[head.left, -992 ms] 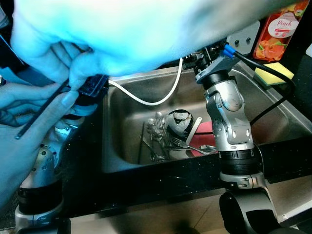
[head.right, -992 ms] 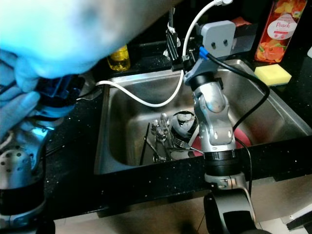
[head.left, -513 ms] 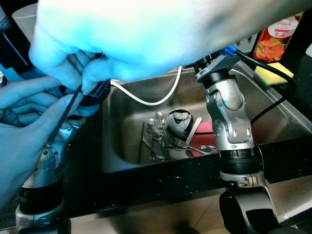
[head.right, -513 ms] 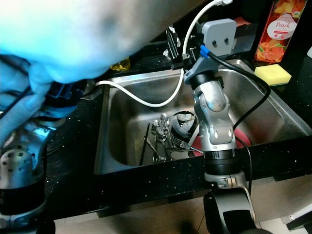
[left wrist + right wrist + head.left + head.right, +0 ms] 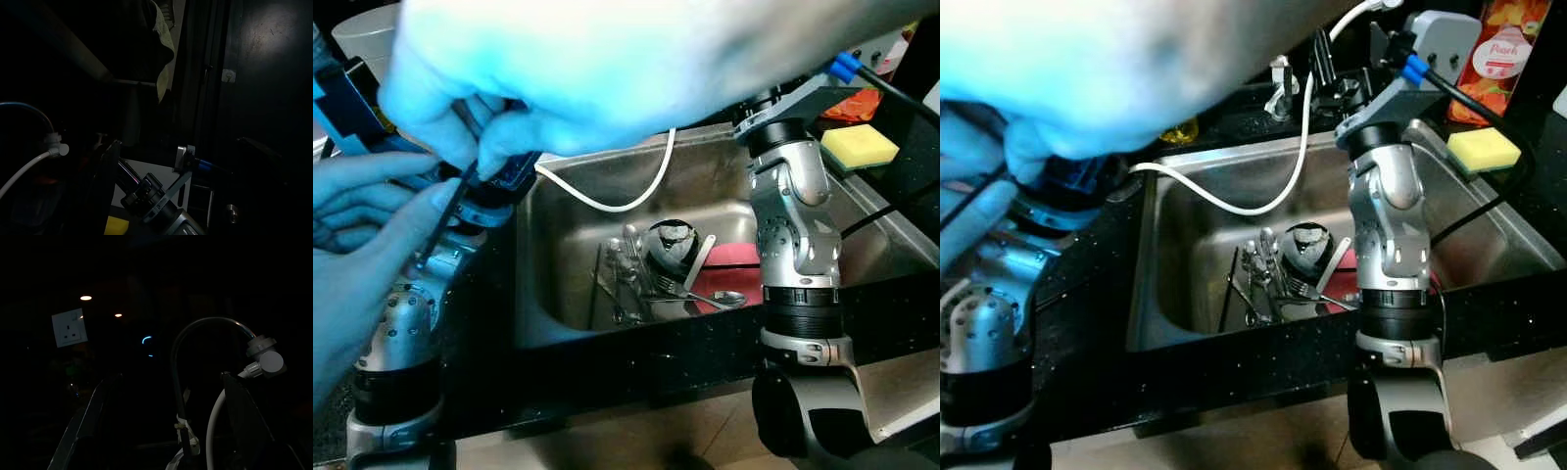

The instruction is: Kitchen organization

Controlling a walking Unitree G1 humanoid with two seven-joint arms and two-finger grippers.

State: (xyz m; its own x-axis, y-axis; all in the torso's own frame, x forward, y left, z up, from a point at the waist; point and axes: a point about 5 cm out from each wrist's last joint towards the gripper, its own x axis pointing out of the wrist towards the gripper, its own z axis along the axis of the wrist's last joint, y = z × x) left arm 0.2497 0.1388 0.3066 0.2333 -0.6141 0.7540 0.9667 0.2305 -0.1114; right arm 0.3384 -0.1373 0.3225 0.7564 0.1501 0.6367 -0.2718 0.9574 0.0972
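Right end effector (image 5: 166, 431) fingers spread wide, empty, raised near faucet (image 5: 182, 362), cutlery (image 5: 631, 269) in sink (image 5: 578, 211) below, left end effector (image 5: 146, 196) state unclear, person's hands (image 5: 372, 225) at it.

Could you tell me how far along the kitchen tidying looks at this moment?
Nothing looks put away yet. The sink holds cutlery, a round bowl and a red item, with a white hose looping behind them. In hand: a person's hands work with a thin black tool at the left arm's wrist. The right hand is raised by the tap, open and empty. All sorting remains.
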